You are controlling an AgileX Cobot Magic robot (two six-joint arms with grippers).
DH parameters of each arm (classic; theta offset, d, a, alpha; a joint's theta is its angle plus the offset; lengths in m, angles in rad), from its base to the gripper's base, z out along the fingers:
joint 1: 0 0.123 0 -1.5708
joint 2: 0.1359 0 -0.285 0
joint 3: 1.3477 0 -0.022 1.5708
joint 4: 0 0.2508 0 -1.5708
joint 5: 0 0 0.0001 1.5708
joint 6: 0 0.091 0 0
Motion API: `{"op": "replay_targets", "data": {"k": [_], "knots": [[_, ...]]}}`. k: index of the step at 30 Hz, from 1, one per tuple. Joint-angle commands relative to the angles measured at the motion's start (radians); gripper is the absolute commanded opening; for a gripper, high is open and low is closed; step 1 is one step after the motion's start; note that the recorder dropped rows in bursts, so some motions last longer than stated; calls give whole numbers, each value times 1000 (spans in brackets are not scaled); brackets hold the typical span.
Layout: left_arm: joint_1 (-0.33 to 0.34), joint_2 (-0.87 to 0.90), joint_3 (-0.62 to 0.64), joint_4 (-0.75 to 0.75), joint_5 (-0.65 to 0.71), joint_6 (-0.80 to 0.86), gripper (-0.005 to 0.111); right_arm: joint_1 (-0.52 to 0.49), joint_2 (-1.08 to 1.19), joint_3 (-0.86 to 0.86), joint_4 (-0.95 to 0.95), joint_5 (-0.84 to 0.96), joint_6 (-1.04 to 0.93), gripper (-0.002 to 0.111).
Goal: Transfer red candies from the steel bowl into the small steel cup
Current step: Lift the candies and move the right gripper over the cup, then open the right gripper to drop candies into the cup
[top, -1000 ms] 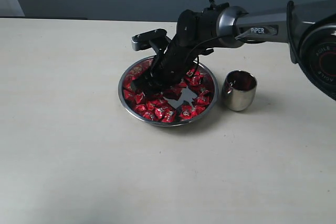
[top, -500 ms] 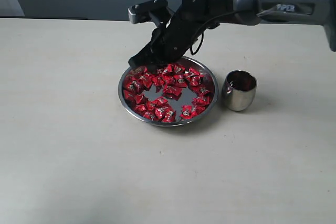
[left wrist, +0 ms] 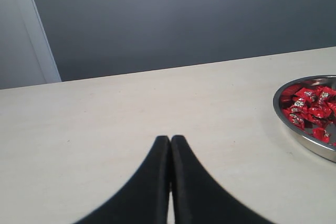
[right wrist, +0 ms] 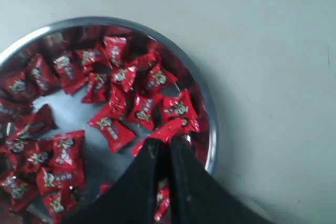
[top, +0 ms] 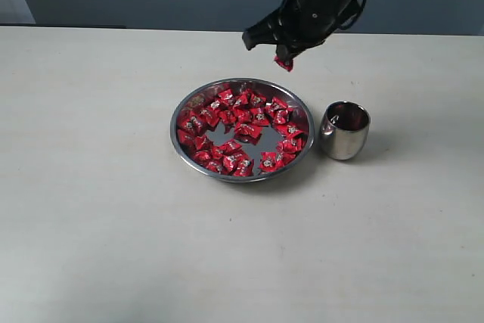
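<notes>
item 1. wide, shallow, shiny steel bowl (top: 175, 125) (left wrist: 297, 129) (right wrist: 209, 124): stands flat on the bench, near the middle of the exterior view.

item 2. small red candies in crinkled foil wrappers (top: 236, 128) (left wrist: 311, 107) (right wrist: 113, 106): many, lying loose inside the bowl in a rough ring, with bare steel showing at the centre.

item 3. small round-bellied steel cup (top: 345, 132): upright on the bench, just beside the bowl on its right in the exterior view. its inside shows a dark reddish sheen; contents cannot be told.

item 4. right end effector (top: 282, 55) (right wrist: 168, 141): black, raised in the air above the bowl and clear of the pile, jaws pinched onto a single red candy (top: 284, 63) that hangs from the tips. the right wrist view places the tips over the bowl, close to its rim.

item 5. left end effector (left wrist: 170, 139): black, raised over bare bench, well apart from the bowl, which shows only at the edge of the left wrist view. jaws pressed flat together, nothing between them.

item 6. pale cream bench (top: 98, 209) (left wrist: 105, 114): flat, matt, carrying bowl and cup.
</notes>
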Motion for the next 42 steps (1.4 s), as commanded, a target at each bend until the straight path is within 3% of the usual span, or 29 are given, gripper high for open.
{"op": "replay_targets", "data": {"k": [1, 14, 27, 31, 33, 38, 42], "knots": [[-6, -5, 2, -4, -6, -4, 0, -37, -12, 7, -25, 72, 14, 7], [-6, -5, 2, -4, -6, -4, 0, -130, -34, 170, -72, 60, 46, 7], [-6, -5, 2, -4, -6, -4, 0, -130, -79, 170, -129, 164, 52, 7], [-6, -5, 2, -4, -6, -4, 0, -130, -79, 170, -129, 165, 46, 32], [-6, -5, 2, -4, -6, -4, 0, -130, -79, 170, -133, 165, 46, 39], [-6, -5, 2, -4, -6, -4, 0, -127, -79, 166, -103, 147, 46, 40], [-6, -5, 2, -4, -6, -4, 0, -104, -79, 166, 91, 63, -44, 40]]}}
